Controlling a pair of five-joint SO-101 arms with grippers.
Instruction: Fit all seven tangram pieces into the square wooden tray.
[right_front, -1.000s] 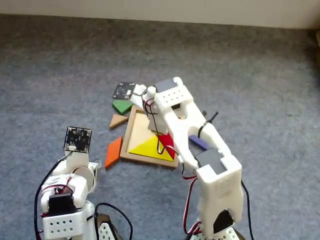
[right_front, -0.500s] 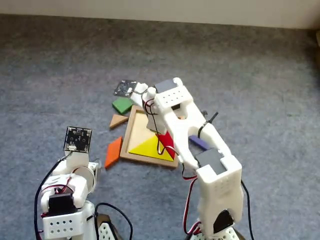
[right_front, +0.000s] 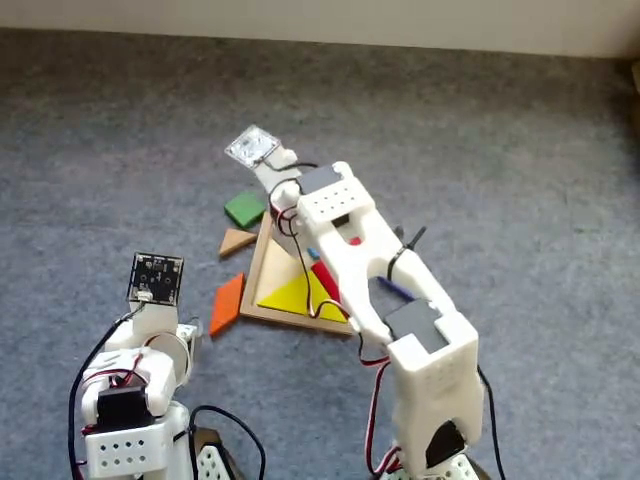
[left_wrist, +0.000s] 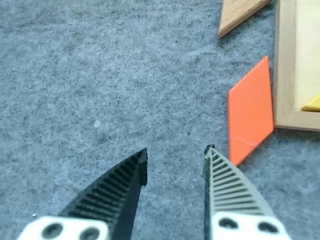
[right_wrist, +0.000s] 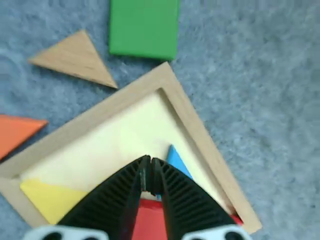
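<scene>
right arm (right_front: 345, 230) has tipped up over the tray (right_wrist: 187, 117), jaws together; left arm (right_front: 150, 345) folded low, jaws apart.

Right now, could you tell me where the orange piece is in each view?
High view: the orange piece lies on the carpet beside the wooden tray.
Left wrist view: beside the tray's outer rim, just beyond the left gripper.
Right wrist view: one corner, outside the tray rim, near the wooden triangle.
Shared landmark: the tray.
</scene>
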